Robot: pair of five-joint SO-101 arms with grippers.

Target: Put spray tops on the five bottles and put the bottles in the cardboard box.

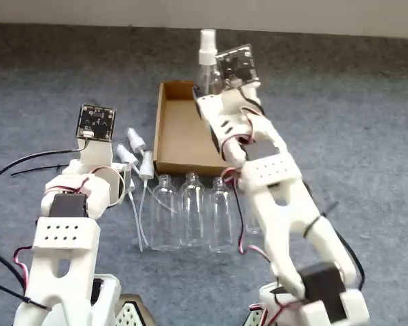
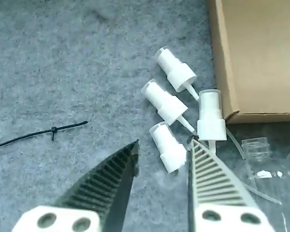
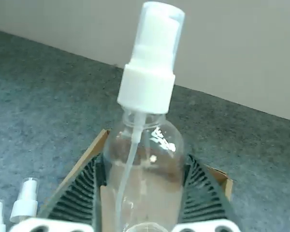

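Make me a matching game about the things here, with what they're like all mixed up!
Things:
1. capped bottle
2. loose spray tops
3. cardboard box
4. left gripper

What they're like:
a. brown
b. open
c. held in the right gripper
d. lying on the grey carpet

Pairs: 1-c, 2-d, 3-a, 4-b

You are at what looks like a small robotics lab or hobby bench. Your work surface is a grey felt-like mat [image 1: 367, 136] that runs back to a bare pale wall [image 1: 313, 13]. The left arm [image 1: 64, 231] and right arm [image 1: 285, 197] are white plastic, with loose wires [image 1: 27, 160] and bare camera boards [image 1: 97, 122] exposed. A black cable tie [image 2: 53, 131] lies on the mat.
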